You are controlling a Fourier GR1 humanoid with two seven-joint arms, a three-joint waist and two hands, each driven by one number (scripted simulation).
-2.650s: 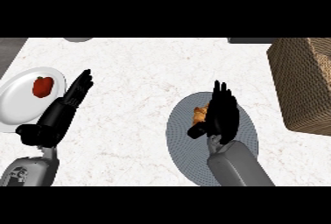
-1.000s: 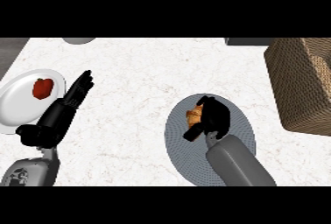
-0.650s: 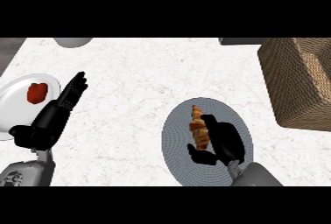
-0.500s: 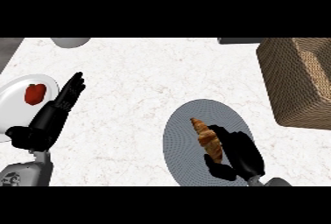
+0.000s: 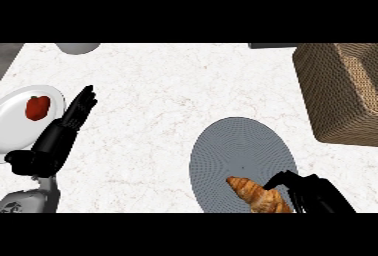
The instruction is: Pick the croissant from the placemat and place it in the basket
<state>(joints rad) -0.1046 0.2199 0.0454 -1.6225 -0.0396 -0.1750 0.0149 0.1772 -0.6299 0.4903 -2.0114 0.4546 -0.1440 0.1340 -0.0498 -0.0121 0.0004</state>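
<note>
Over at the counter's (image 5: 162, 90) left edge, a white plate (image 5: 15, 127) carrying a red item (image 5: 38, 107), likely a pepper or tomato, well out of the task's way. Just beside it, left hand (image 5: 63, 132) parked with fingers straight and relaxed, pointing up toward the far edge, holding nothing; idle, probably so the working side stays unobstructed. Farther along the far edge, part of a grey round object (image 5: 77, 47), cut off by the view. Moving across the bare marble middle to the grey oval placemat (image 5: 240, 145) near the front edge, right of centre. At the placemat's near end, croissant (image 5: 258, 196) above its lower part, held by the right hand and already lifted off the mat. Right beside it, right hand (image 5: 310, 192) with fingers curled in toward the pastry's right end, holding it, with the lower part cut off. At the right edge, toward the far corner, woven basket (image 5: 339, 90), well apart from the croissant, so a carry up and rightward looks needed.
</note>
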